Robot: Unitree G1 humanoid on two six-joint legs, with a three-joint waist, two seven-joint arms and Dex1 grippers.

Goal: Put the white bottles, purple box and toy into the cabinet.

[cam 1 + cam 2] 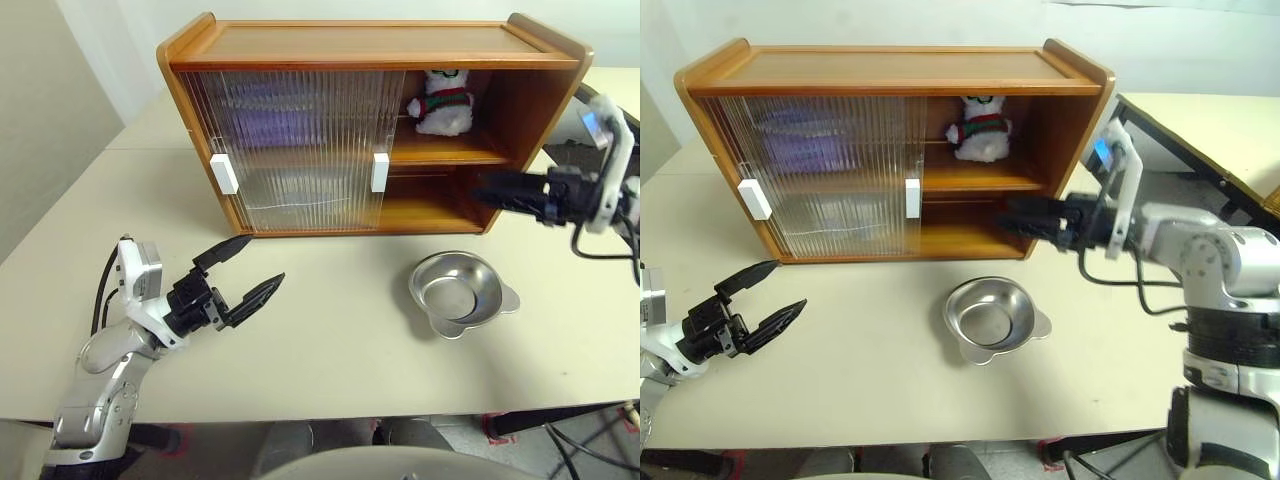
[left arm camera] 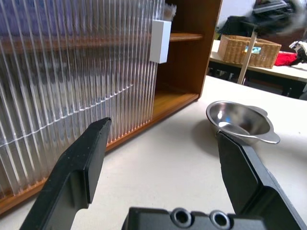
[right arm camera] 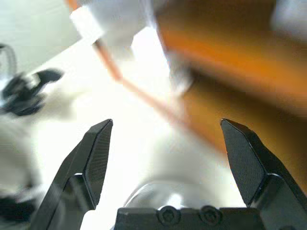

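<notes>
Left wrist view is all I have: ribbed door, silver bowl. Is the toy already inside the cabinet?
Observer: Yes. The toy sits on the upper shelf of the cabinet, in the open right side.
Operator: Is the right gripper holding anything?
Observer: No. The right gripper is open and empty, in front of the lower opening.
Operator: And where is my left gripper?
Observer: The left gripper is open above the table, in front of the closed doors, apart from the silver bowl.
</notes>
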